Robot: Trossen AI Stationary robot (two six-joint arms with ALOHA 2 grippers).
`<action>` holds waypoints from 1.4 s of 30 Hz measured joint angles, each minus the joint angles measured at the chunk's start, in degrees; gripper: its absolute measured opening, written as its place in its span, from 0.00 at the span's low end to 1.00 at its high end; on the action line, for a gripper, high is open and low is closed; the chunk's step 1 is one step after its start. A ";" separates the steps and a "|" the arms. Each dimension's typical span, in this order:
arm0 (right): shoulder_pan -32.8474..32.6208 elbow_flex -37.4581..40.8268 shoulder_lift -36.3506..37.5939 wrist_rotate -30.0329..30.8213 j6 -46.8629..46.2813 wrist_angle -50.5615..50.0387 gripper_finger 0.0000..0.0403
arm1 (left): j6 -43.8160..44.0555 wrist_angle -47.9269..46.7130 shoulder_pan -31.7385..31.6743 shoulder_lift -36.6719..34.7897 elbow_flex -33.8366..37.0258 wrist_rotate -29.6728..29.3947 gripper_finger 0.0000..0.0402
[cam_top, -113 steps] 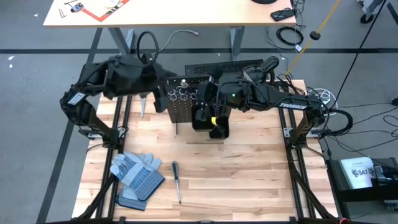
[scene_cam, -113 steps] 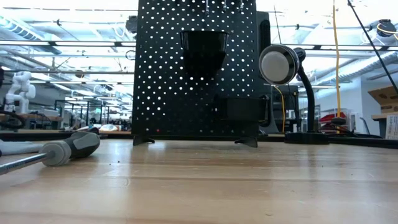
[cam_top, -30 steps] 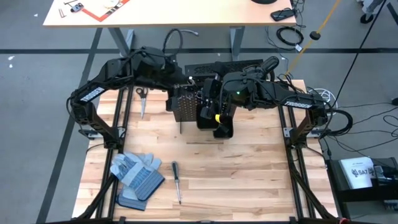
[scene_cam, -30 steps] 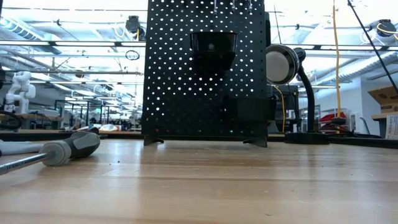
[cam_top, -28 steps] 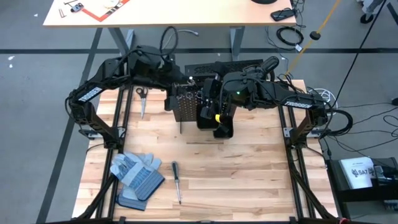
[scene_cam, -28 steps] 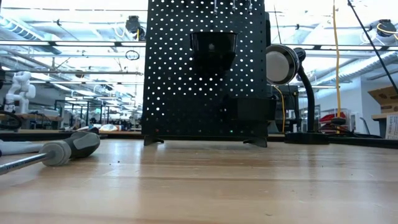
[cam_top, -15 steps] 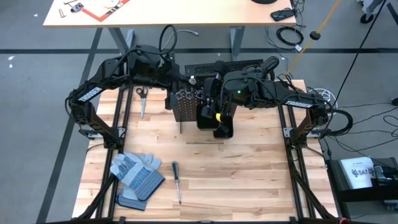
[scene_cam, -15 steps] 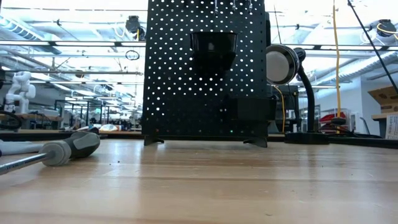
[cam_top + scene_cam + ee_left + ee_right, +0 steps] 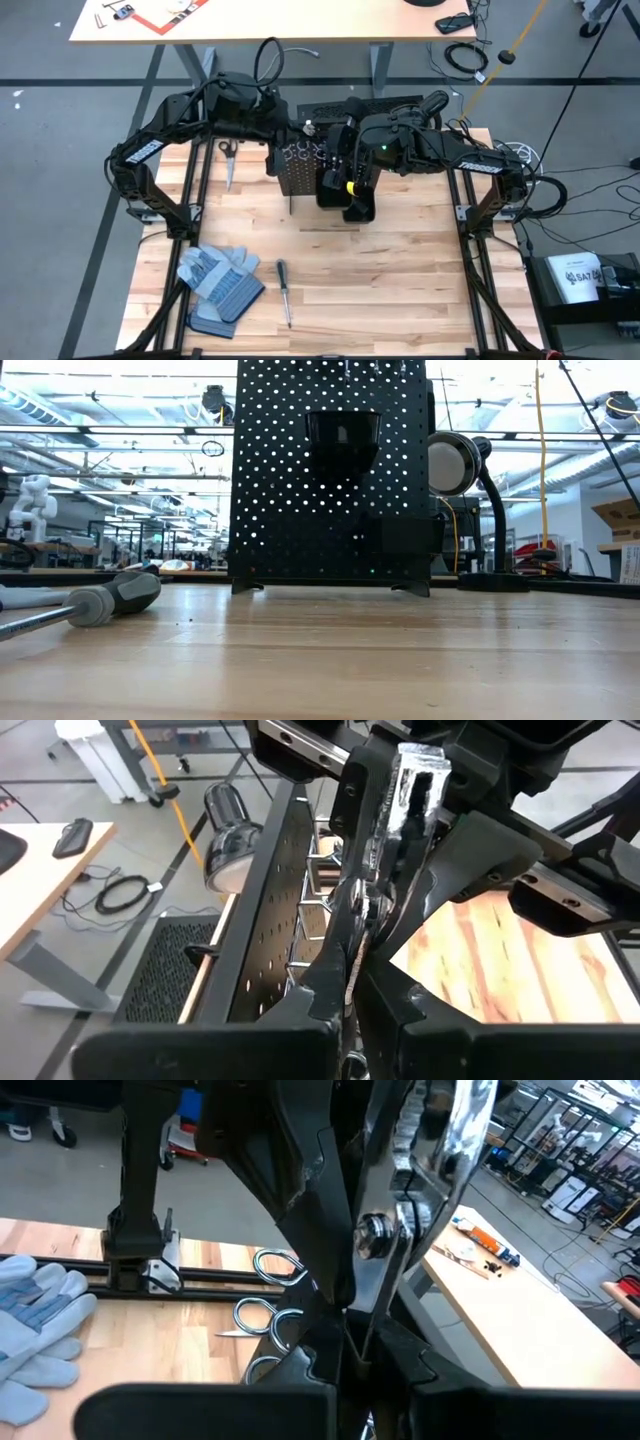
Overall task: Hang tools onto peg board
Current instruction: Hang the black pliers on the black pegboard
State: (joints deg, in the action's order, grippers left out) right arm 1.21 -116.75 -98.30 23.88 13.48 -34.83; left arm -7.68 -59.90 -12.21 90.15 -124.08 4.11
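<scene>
Both closed at the peg board (image 9: 300, 165) top, near the table's far edge: left gripper (image 9: 308, 128) on a silver plier-like tool, right gripper (image 9: 345, 125) too.

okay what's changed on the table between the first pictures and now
The left gripper moved a little at the top edge of the peg board and closed there. The peg board itself shifted a little to the right. The scissors, earlier under the left arm, now show. The gloves and screwdriver stayed put.
</scene>
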 joint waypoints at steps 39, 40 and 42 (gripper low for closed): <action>0.39 0.02 -0.33 3.04 -2.10 -1.41 0.06 | 2.32 0.47 0.83 -0.10 -0.15 1.23 0.04; 0.39 0.02 -0.33 3.05 -2.31 -1.48 0.06 | 2.36 0.63 0.85 -0.09 -0.15 1.23 0.04; 0.39 0.02 -0.32 3.10 -2.40 -1.51 0.06 | 2.45 0.96 0.88 -0.07 -0.12 1.23 0.04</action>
State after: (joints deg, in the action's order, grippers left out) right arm 1.61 -116.73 -98.62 26.98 11.09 -36.34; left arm -5.23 -58.94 -11.33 90.08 -124.20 5.34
